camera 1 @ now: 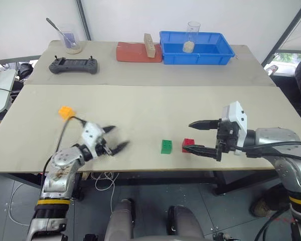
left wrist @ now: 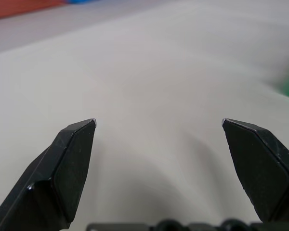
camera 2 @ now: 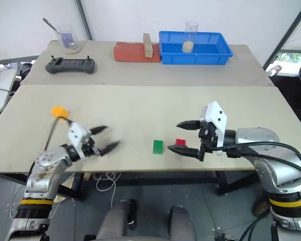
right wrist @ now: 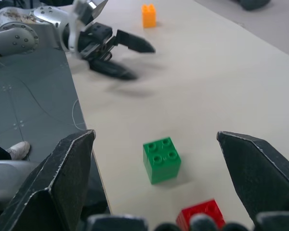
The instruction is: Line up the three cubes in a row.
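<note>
A: How is the scene laid out on the bench (camera 1: 140,115)?

B: A second bench behind it is seen to carry a blue bin (camera 1: 196,48), a red mat (camera 1: 135,51) and a dark controller (camera 1: 73,65). On the near bench the green cube (camera 1: 166,146) and the red cube (camera 1: 188,145) are found close together near the front edge, side by side but not touching. The orange-yellow cube (camera 1: 65,112) is set well apart, toward the robot's left and farther from the front edge.

A: In what state are the pincers?

B: The left pincer (camera 1: 115,138) is held wide open over bare bench, between the orange-yellow cube and the green one; nothing is gripped. The right pincer (camera 1: 196,136) is likewise spread fully, nothing held, with the red cube just beside its nearer finger.

A: What step is judged to be in hand, and how is it best done?

B: Two cubes are judged already placed; the orange-yellow cube remains to be fetched. It should be approached by the left pincer, the fingers squared to two opposite flat faces and closed at mid-height. It should be set down on the line through green and red, beside the green cube, at a matching gap. The right pincer is best kept clear of the red cube, so that it is not nudged.
</note>
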Motion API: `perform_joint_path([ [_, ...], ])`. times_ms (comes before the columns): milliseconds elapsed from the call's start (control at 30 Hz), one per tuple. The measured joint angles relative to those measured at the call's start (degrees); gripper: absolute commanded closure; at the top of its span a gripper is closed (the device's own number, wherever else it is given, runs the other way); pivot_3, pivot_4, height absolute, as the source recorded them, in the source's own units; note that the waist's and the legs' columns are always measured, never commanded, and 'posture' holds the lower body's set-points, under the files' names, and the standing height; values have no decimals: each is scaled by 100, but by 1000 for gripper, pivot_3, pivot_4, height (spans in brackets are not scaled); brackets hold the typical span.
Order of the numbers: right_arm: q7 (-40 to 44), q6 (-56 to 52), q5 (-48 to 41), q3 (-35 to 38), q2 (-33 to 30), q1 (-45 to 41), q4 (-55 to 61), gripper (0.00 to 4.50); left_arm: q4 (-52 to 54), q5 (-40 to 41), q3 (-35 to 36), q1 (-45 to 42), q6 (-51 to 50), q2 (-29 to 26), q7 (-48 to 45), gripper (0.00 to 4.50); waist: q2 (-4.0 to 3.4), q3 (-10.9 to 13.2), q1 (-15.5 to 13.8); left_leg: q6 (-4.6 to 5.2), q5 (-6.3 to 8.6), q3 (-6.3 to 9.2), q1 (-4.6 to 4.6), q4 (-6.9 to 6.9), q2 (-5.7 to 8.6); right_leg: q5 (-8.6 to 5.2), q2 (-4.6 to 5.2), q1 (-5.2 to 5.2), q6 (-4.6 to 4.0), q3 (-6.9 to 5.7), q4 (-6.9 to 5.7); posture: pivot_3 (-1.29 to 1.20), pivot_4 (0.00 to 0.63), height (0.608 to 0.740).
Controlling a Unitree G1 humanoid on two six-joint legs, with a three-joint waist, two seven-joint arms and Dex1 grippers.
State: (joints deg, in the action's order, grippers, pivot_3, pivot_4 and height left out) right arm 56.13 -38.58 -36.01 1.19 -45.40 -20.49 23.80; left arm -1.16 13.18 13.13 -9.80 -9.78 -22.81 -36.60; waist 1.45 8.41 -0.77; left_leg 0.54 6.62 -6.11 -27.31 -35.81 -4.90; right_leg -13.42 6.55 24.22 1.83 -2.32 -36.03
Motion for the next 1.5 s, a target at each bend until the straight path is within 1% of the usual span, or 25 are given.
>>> perform_joint_path([
  [33,-5,-1,0,-66,52,-87,-15,0,-33,-55,238,-4,10,97,497,29,0,0,3,0,0,-1,0,0,0,2,0,-1,-2,0,0,0,150,740],
  [100,-8,-2,0,-108,102,-151,-23,0,-218,-184,543,-19,73,145,1108,29,0,0,0,0,0,-3,-1,0,1,5,0,-4,-7,0,-1,0,150,740],
  [200,-4,-43,-1,-193,111,-256,-54,0,-807,-328,721,-141,280,49,1525,29,0,0,-24,0,0,-3,-1,-1,3,9,0,4,-13,-2,0,0,150,740],
  [333,-22,-146,-44,-264,158,-487,-59,0,-1619,-415,740,-657,548,-121,1739,29,4,1,-74,-3,2,-5,-2,0,2,11,2,6,-13,-5,5,0,150,740],
  [467,-185,-367,-152,-265,307,-728,-9,0,-2622,-416,699,-1412,849,-455,1629,29,4,0,-74,-3,2,-8,-2,5,1,11,3,8,-15,-7,5,0,150,740],
  [567,-270,-445,-200,-262,314,-731,77,0,-3212,-426,681,-1775,1076,-573,1595,29,5,0,-70,-3,2,-10,-4,6,1,12,3,5,-15,-6,6,0,150,740],
  [667,-358,-468,-256,-226,308,-593,213,0,-3741,-479,644,-1990,1257,-681,1584,29,6,0,-61,-3,2,-11,-5,8,0,22,2,0,2,-6,2,0,150,740],
  [767,-437,-534,-286,-189,305,-511,300,0,-4199,-494,571,-2175,1348,-816,1488,29,6,1,-52,-3,2,-11,-5,7,-1,21,2,3,-1,-6,-1,0,150,740],
  [1000,-629,-573,-413,-41,329,-506,431,0,-5159,-405,502,-2676,1288,-1093,708,29,8,2,-50,-4,2,-11,-5,7,0,12,3,11,-16,-8,6,0,150,740],
  [1133,-912,-755,-835,90,578,-852,502,0,-5540,-410,451,-2775,1348,-1136,454,29,10,3,-11,-4,2,-11,-8,10,-2,15,2,4,-12,-7,-2,0,150,740],
  [1267,-1494,-1033,-1343,306,881,-1719,607,0,-5727,-415,417,-2905,1486,-1174,421,29,10,3,8,-4,2,-10,-6,15,-4,22,0,7,-1,-8,-5,0,150,740],
  [1367,-1692,-1185,-1563,336,911,-1830,705,0,-5809,-415,394,-2952,1519,-1207,396,29,20,4,-6,-4,2,-10,-7,16,-3,21,3,13,0,-13,4,0,150,740],
  [1467,-1753,-1217,-1607,332,897,-1767,717,0,-5856,-416,367,-2952,1559,-1227,371,840,23,5,-7,-3,2,-13,-13,16,-1,23,6,7,-1,-12,4,0,150,740],
  [1500,-1750,-1217,-1604,320,876,-1709,723,0,-5857,-415,362,-2952,1584,-1227,346,1313,25,5,-7,-3,2,-13,-13,15,-1,23,6,7,-2,-12,3,0,150,740],
])
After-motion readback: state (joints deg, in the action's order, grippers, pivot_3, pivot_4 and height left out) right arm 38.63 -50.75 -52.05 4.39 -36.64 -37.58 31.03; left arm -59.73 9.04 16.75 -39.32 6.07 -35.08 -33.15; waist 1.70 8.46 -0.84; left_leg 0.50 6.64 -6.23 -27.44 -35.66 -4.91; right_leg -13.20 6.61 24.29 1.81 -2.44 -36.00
